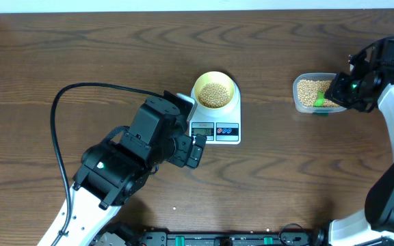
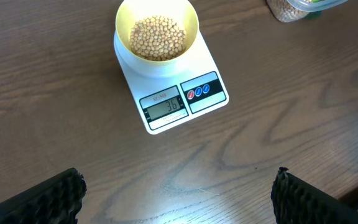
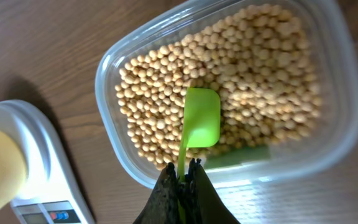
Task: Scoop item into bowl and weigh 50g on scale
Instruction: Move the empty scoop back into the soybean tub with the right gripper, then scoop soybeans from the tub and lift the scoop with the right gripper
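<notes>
At 7 o'clock of the scale [image 2: 156, 70], the left jaws hang wide open and empty above the table [image 2: 55, 124]. The bowl [image 2: 191, 28] sits on the scale's 12 o'clock end, part-filled with beans [image 2: 158, 37]. The display [image 2: 163, 107] seems to read 36, so more scooping looks needed. At 3 o'clock, the right jaws pinch a green spoon [image 3: 202, 118], its scoop among beans in the tub [image 3: 107, 124].
</notes>
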You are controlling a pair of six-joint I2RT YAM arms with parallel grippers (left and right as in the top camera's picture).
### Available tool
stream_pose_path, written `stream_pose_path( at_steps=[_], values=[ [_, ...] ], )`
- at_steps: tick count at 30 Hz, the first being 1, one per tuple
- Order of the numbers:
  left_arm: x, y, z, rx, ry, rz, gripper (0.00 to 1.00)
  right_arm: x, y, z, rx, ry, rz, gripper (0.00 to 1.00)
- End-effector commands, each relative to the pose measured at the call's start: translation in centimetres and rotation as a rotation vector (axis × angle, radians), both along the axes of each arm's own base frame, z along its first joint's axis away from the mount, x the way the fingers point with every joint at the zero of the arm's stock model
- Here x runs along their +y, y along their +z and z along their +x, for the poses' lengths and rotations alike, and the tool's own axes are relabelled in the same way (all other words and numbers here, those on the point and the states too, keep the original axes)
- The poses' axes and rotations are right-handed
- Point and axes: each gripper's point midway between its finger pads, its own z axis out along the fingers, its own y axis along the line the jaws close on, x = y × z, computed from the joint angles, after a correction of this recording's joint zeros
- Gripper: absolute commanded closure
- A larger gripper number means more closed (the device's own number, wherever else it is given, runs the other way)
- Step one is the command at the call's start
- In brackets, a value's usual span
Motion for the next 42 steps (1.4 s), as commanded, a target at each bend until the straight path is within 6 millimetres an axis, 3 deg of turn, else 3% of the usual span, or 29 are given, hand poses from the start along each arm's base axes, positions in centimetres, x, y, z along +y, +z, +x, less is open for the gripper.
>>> stream_pose_path(
  at_steps=[1,19,28,42],
  values=[
    [0.0,0.9,0.1,-0.018,0.006,-0.018,0.02,1.1,-1.1,0.3,-0.003,0.046,0.13,0.99],
    [0.0,0.9,0.1,-0.018,0.006,-0.018,0.02,0.1,0.9,0.4,-0.106,0.075,0.304,0.99],
    [0.0,0.9,0.2,-0.017,0.006,-0.018,0.02,-2.2,1.2,-0.2,-0.152,0.083,0.298,0.99],
    [0.0,0.9,0.2,-0.016,0.006,-0.017,0.02,-3.2,4.6,-0.3,-0.328,0.114,0.478,0.99]
  ],
)
